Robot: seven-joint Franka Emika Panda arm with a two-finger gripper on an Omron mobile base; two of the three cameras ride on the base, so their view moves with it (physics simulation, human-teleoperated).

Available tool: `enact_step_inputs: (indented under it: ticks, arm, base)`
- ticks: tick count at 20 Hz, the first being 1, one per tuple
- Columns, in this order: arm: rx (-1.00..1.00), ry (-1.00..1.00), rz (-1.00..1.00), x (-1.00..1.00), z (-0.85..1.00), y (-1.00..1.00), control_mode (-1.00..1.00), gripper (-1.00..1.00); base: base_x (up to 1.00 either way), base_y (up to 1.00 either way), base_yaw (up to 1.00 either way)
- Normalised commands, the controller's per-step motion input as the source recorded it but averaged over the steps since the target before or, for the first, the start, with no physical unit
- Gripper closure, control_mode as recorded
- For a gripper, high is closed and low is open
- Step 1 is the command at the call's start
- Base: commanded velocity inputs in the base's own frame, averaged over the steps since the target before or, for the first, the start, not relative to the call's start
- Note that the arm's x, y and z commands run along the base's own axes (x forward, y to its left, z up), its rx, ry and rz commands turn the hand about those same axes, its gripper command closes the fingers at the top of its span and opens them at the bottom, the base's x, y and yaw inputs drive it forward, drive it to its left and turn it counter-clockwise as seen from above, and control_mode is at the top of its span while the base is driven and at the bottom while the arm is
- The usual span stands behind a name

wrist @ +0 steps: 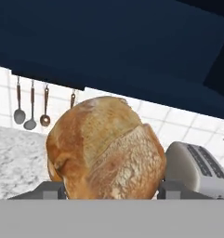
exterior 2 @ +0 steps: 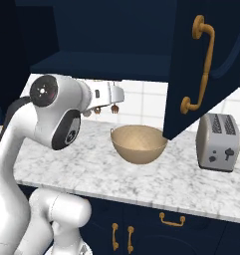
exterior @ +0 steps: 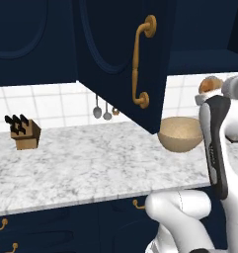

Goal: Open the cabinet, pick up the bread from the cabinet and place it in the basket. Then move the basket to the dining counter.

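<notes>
The cabinet (exterior 2: 111,35) is open: its door (exterior: 125,59) swings out over the counter (exterior: 81,158), brass handle (exterior: 140,62) facing the cameras, and the right base view looks down onto the dark cabinet floor behind it. The marble counter runs below, with navy drawers (exterior 2: 161,224) and brass pulls along its front. The arm (exterior 2: 52,119) bends up from the base in both base views; in the right one its wrist reaches toward the tiled wall above the basket (exterior 2: 139,143), and in the left one the hand's end pokes out past the arm's dark-trimmed link. The basket sits on the counter under the door's lower corner, its light inside bare in the right base view. The toaster (exterior 2: 218,142) stands to the right of the door in the right base view and appears again at the right of the hand view; the left base view offers a knife block (exterior: 25,132) at the far left instead. Hanging ladles (wrist: 29,104) show on the tiles in the hand and left views. The bread (wrist: 106,148) is held up in the air, the gripper (wrist: 111,190) clamped on it from both sides, close before the hand camera; in the left base view it peeks out at the right edge, above and right of the basket. No writing or labels can be read anywhere.
</notes>
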Motion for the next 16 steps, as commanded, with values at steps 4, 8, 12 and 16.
enact_step_inputs:
  ticks: [4,8,12,16]
  arm:
    - [-0.12,0.32,0.0,-0.19,-0.52,0.13,-1.0,1.0]
    - [-0.06,0.02,0.08,0.67,-0.97,-0.07,-1.0,1.0]
    - [-0.01,0.09,0.13,0.89,-0.99,-0.39,-1.0,1.0]
    - [-0.01,0.44,0.02,1.0,-0.84,-0.37,-1.0,1.0]
  base:
    - [0.0,0.0,0.0]
    - [0.0,0.0,0.0]
    - [0.0,0.0,0.0]
    - [0.0,0.0,0.0]
